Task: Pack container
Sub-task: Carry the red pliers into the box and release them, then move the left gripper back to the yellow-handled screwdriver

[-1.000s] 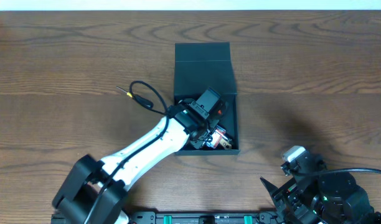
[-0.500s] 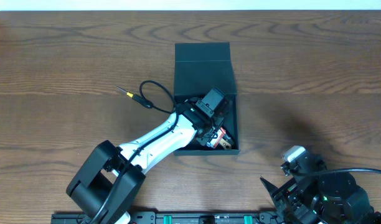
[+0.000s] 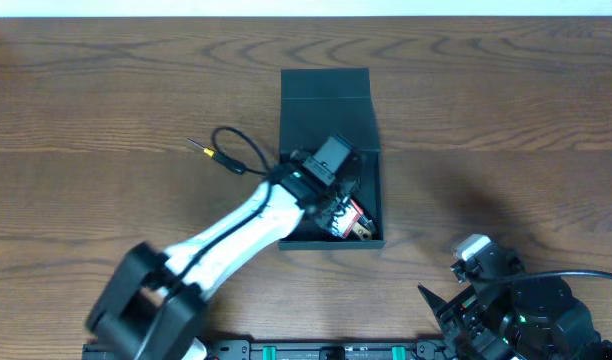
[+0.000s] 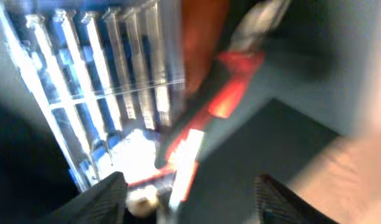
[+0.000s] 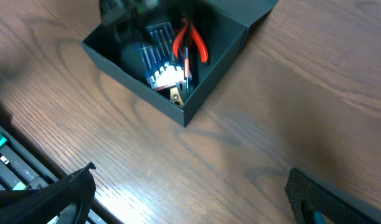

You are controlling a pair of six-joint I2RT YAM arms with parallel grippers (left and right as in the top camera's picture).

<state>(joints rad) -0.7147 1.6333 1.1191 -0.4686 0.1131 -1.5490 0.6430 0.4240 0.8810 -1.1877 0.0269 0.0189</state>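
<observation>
The container (image 3: 371, 180) is a dark box in mid-table with its flap lid (image 3: 326, 85) folded back. Inside lie red-handled pliers (image 5: 190, 40), a clear case of blue bits (image 5: 158, 53) and a small red-and-white item (image 3: 354, 222). My left gripper (image 3: 338, 200) is down inside the box. In the blurred left wrist view the left gripper (image 4: 193, 202) is open over the pliers (image 4: 231, 87) and the bit case (image 4: 97, 81), holding nothing. My right gripper (image 5: 193, 199) stands open well above bare table, near the box's front corner (image 5: 183, 115).
A black tool (image 3: 231, 150) with a yellow collar lies on the wood left of the box, beside my left arm (image 3: 236, 235). The right arm (image 3: 511, 310) sits at the front right edge. A black rail with green parts (image 5: 10, 158) runs along the table's front.
My left gripper's jaws have opened inside the container. The left arm swayed a little and the cable loop shifted with it. The right arm stayed still.
</observation>
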